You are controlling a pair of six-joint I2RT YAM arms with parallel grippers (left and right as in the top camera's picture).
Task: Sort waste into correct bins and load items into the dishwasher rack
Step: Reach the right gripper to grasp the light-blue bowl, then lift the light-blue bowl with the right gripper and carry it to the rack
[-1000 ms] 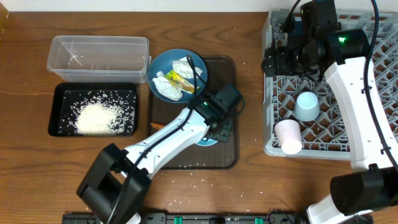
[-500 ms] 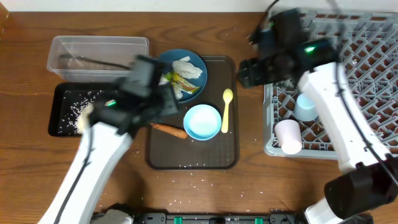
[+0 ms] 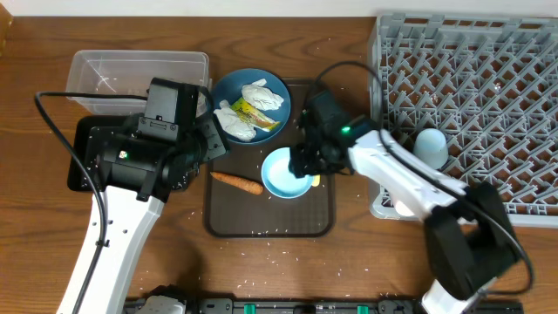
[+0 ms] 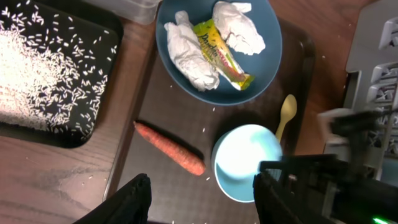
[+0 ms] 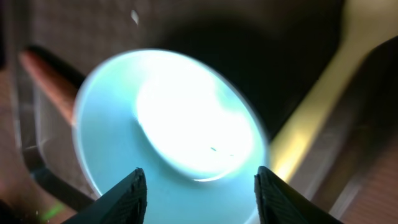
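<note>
The light-blue bowl (image 3: 281,174) sits on the dark-brown tray (image 3: 270,222), with the carrot (image 3: 237,181) to its left. My right gripper (image 3: 307,161) is open, low over the bowl's right rim (image 5: 174,130), its fingers straddling it (image 5: 202,196). The yellow spoon (image 5: 311,124) lies just right of the bowl. The dark-blue plate (image 3: 253,87) holds paper wads (image 4: 189,50) and the yellow-green wrapper (image 4: 221,53). My left gripper (image 4: 200,202) is open and empty, above the tray's left edge (image 3: 209,144).
The clear tub (image 3: 139,74) stands at the back left. The black tray with rice (image 4: 43,68) is half hidden under my left arm. The grey rack (image 3: 471,87) at the right holds the light-blue cup (image 3: 429,144). The pink cup is mostly hidden by my right arm.
My right arm swung from over the rack down to the bowl. My left arm pulled back from the bowl to the left side of the tray.
</note>
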